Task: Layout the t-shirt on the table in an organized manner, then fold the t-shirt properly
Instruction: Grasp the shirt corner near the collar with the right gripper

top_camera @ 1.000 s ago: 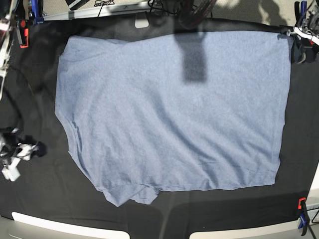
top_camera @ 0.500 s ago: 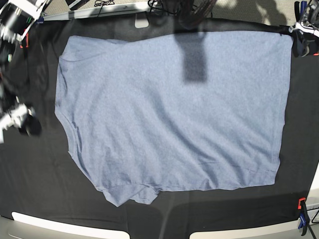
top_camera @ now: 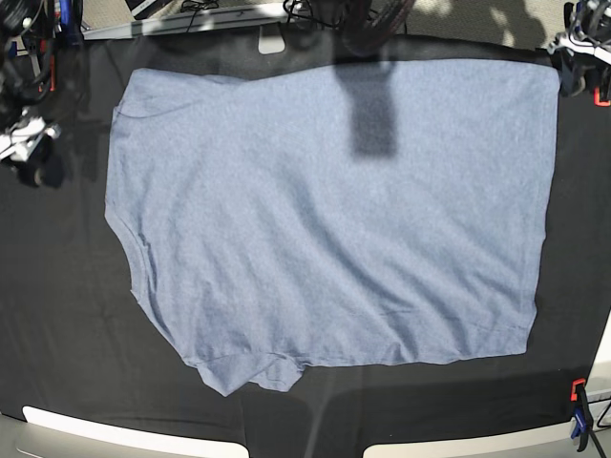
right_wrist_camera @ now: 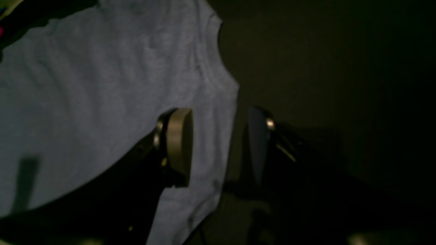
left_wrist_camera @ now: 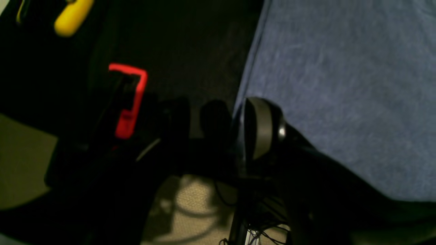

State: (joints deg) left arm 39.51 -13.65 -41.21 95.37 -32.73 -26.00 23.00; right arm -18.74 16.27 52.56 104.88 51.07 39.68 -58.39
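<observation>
T-shirt [top_camera: 325, 219] flat on table [top_camera: 67, 315], no lettering visible, both grippers spread, empty.

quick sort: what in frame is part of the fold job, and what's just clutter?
Job:
- t-shirt, spread flat
- table, black cloth
- left gripper, open, at the shirt's edge
- right gripper, open, over the shirt's edge

Lying about:
- red clamp at the table edge
- blue and red clamp at the near corner
- cables beyond the far edge

T-shirt [top_camera: 334, 219] flat on the table [top_camera: 67, 343], one arm's fingers [top_camera: 29, 157] beyond each far corner.
</observation>
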